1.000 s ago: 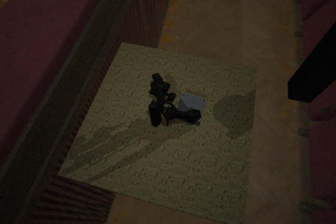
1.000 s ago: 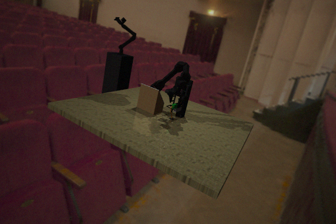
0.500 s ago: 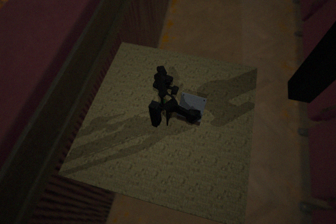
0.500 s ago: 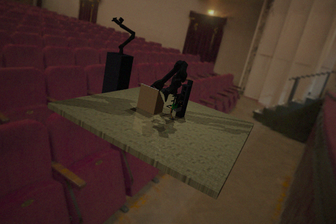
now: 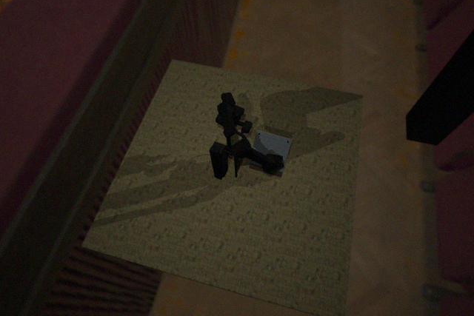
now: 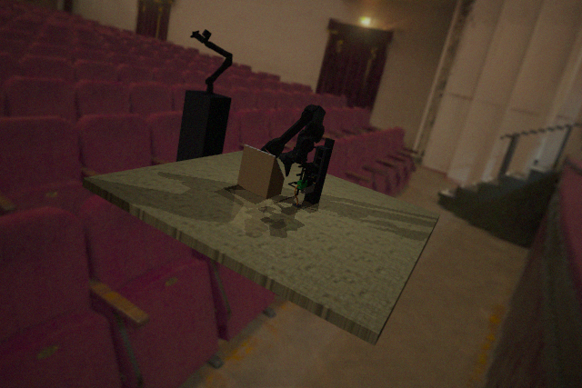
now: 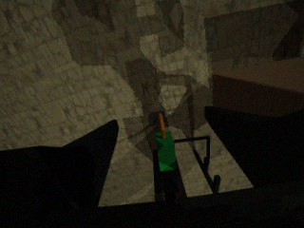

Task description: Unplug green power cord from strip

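Note:
The green plug stands upright in the middle of the wrist view, with an orange cord rising from its top. It sits on a dark part below it; I cannot tell whether it is seated in the power strip. My gripper is open, with its dark fingers wide to the left and right of the plug and apart from it. In the exterior view the gripper hangs beside the black upright power strip, with the green plug just under it. In the top view the strip stands left of the arm.
A tilted box stands on the table close to the arm, and shows with a pale top from above and at the right in the wrist view. A black pedestal with another arm stands behind the table. Theatre seats surround the table.

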You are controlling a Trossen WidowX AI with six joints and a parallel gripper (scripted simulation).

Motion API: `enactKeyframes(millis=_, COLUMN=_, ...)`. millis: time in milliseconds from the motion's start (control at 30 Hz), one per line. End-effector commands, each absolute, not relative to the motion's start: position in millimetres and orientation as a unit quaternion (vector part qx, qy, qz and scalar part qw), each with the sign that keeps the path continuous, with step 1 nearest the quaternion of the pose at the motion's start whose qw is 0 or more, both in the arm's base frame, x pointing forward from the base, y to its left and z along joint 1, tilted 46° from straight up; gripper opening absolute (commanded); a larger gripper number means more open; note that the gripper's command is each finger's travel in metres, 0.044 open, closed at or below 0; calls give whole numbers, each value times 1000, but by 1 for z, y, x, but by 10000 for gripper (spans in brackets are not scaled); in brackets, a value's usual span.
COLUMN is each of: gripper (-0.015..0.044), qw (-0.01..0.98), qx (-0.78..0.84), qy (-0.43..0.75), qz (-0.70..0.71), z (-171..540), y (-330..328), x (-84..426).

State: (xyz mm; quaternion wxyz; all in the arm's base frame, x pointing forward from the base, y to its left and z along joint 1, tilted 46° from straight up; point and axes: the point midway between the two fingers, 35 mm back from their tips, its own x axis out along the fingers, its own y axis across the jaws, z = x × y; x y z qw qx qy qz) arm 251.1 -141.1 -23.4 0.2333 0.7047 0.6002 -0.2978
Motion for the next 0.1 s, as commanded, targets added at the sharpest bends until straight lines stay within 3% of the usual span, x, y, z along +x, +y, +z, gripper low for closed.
enactKeyframes(millis=0, gripper=440, qw=234, qx=703, qy=602, qz=-298, z=-24, y=-141, x=250)
enactKeyframes(millis=67, gripper=440, qw=234, qx=703, qy=602, qz=-298, z=-24, y=-141, x=250)
